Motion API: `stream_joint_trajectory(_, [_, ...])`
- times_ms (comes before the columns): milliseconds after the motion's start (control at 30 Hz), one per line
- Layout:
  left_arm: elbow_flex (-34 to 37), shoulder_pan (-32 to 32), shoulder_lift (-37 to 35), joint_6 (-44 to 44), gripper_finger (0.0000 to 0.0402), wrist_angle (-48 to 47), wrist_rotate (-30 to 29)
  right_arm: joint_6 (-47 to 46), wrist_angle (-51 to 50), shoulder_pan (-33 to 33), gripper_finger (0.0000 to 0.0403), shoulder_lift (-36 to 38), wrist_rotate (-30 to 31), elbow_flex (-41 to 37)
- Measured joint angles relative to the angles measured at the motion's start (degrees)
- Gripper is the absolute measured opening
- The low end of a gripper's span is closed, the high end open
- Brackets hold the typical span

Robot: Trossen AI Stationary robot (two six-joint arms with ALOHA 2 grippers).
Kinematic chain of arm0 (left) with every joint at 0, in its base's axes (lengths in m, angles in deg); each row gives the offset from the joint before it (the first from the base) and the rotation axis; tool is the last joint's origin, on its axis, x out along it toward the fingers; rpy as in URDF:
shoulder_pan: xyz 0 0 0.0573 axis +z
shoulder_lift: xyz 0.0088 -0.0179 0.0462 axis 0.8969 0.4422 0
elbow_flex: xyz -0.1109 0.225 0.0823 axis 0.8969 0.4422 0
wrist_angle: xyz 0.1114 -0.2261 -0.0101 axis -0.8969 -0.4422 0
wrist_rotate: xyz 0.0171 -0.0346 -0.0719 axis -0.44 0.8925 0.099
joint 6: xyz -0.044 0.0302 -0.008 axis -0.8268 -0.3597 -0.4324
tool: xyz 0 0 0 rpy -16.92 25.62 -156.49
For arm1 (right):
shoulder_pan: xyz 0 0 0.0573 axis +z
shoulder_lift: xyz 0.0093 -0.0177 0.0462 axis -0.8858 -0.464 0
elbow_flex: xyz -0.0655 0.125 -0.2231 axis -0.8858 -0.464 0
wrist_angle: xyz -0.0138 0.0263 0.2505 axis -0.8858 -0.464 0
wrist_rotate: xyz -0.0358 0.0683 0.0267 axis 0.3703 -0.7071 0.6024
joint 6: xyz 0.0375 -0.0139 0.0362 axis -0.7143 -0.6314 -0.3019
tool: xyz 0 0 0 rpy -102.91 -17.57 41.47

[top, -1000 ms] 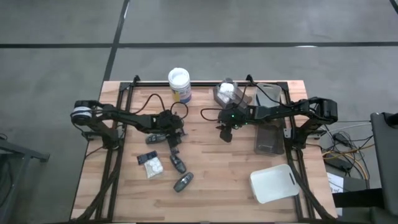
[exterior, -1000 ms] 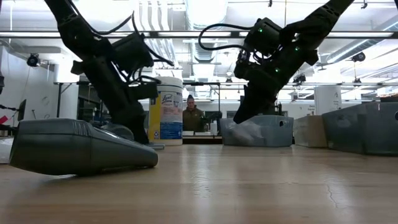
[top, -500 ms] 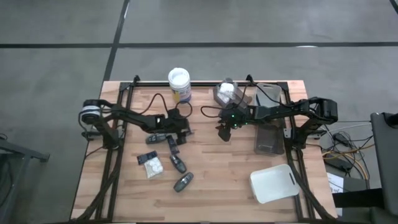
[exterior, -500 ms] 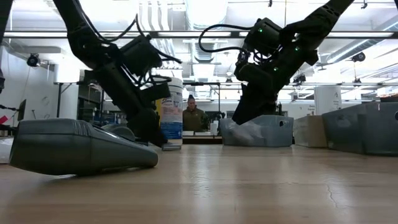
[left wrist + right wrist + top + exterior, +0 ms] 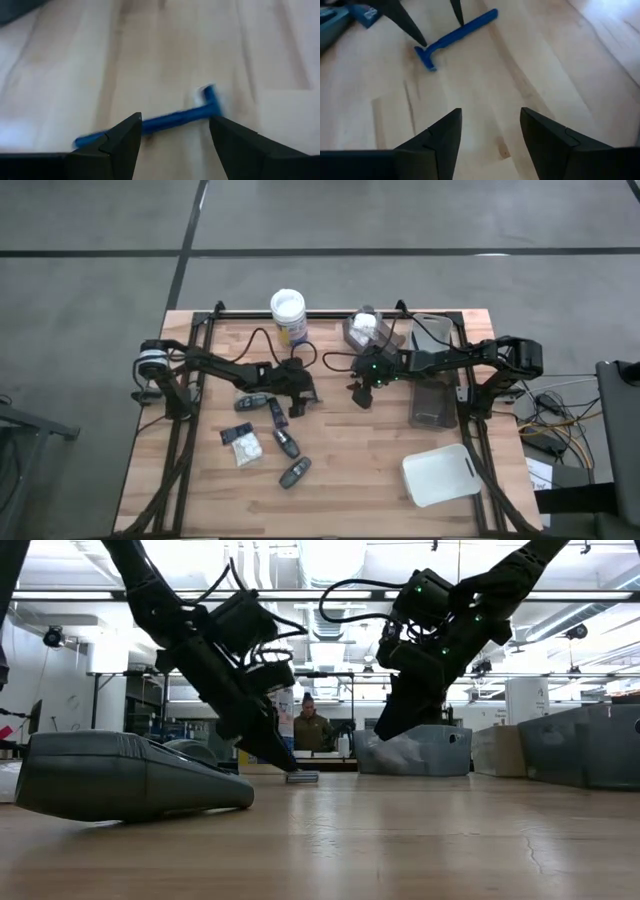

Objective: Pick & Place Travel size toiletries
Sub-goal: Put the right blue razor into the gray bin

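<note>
A blue razor lies flat on the wooden table near its middle, also seen in the right wrist view and the low view. My left gripper is open and slants down over it, with one fingertip by the razor's head and the other by its handle. My right gripper hangs open a little to the right, above bare table, holding nothing. Dark oval bottles and a white packet lie on the table nearer the front left. My left gripper's open fingertips stand right at the blue razor's handle, slanting down from the table's left. The razor lies flat on the wood. Whether the fingers touch it I cannot tell.
A white-lidded jar stands at the far edge. A grey tray holding white packets sits at the far middle. Another grey tray is at the right and a white tray at the near right. A person shows in the room behind.
My left gripper has gone toward the table's right, away from the dark bottles, turning as it went. It now stands over the blue razor, which shows on the table in the low view. My right arm has kept its place.
</note>
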Motion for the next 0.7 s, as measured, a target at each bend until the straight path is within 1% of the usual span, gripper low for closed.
stream_joint_trajectory(67, [0.02, -0.1, 0.86, 0.08, 0.0238, 1.08, 1.3, 0.18, -0.11, 0.0, 0.0196, 0.11, -2.33, 0.0])
stream_joint_trajectory(200, [-0.57, -0.89, 3.47, 0.19, 0.0238, 4.49, 1.32, 1.74, -0.98, 0.01, 0.0185, 1.32, -8.21, 0.0])
stream_joint_trajectory(267, [-1.27, -1.51, 4.89, 0.31, 0.0238, 5.53, 1.22, 2.26, -1.41, 0.0, 0.0179, 2.27, -9.84, 0.0])
stream_joint_trajectory(367, [-2.17, -2.5, 5.52, 0.75, 0.0238, 5.6, 1.86, 2.78, -2.08, 0.02, 0.0171, 4.54, -10.08, 0.05])
stream_joint_trajectory(433, [-2.56, -3.39, 4.74, 0.76, 0.0238, 4.77, 3.07, 3.46, -3.38, 0.0, 0.0166, 6.35, -10.08, 0.07])
stream_joint_trajectory(567, [-3.02, -5.0, 1.4, 0.72, 0.0238, 4.17, 5.53, 4.52, -4.5, 0.01, 0.0157, 10.15, -9.95, -0.02])
stream_joint_trajectory(700, [-3.0, -6.67, -1.99, 1.03, 0.0238, 4.48, 5.49, 5.58, -4.95, 0.0, 0.0147, 13.45, -9.92, -0.03])
